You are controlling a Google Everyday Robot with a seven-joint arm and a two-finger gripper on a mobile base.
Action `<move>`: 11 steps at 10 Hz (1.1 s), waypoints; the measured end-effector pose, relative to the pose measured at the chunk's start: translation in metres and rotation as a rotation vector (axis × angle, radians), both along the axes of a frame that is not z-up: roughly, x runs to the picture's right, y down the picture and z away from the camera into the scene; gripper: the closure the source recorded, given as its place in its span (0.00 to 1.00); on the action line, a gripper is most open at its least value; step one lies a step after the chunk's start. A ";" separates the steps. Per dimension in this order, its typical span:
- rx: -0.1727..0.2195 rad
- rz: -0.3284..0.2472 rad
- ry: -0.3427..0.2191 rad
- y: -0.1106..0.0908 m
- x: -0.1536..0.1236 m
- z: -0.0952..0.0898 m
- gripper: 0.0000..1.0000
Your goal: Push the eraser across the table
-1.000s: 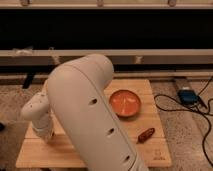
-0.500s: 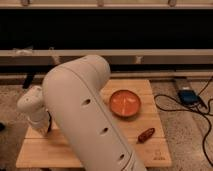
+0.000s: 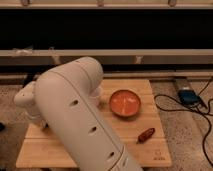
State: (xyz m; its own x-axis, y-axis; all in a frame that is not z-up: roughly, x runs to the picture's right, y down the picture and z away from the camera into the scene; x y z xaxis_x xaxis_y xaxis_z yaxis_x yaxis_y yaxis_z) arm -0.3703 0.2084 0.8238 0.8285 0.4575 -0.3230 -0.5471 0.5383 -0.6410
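The surface is the big thing here: light wooden planks, long axis running left-right, with the orange bowl sitting toward its far right part. I'll place everything off that bowl.

My arm is the next biggest thing. It's a fat white tube running from the near edge up to the left of the bowl, and it covers most of the planks on that side.

Right of the bowl, off the surface on the speckled floor, there's a blue box with black cables. Nearer than the bowl and a bit right lies a small red-brown thing, tilted, well apart from the bowl.

My pincer is far left of the bowl, down by the surface's left edge. I honestly can't tell if it's open or closed.

The eraser is hidden somewhere behind my arm, so I can't say where it is or which way it points.

Compared to a second ago, my wrist has swung further left, away from the bowl. The bowl and the red-brown thing haven't budged.

Open planks show nearer than the bowl, along the right and near edges.
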 end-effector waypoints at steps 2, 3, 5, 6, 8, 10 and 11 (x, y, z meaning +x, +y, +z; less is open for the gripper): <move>0.023 0.000 0.003 -0.011 0.000 0.007 1.00; 0.033 0.006 0.008 -0.019 0.000 0.010 1.00; 0.054 0.015 0.015 -0.031 0.001 0.015 1.00; 0.071 0.023 0.022 -0.039 0.003 0.019 1.00; 0.087 0.027 0.029 -0.044 0.003 0.020 1.00; 0.089 0.028 0.026 -0.044 0.001 0.020 1.00; 0.107 0.032 0.027 -0.048 0.003 0.021 1.00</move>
State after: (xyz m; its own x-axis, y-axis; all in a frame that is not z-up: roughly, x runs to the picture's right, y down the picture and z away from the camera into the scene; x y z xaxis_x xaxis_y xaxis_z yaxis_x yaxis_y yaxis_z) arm -0.3677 0.1605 0.8447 0.8044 0.5167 -0.2932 -0.5816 0.5845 -0.5658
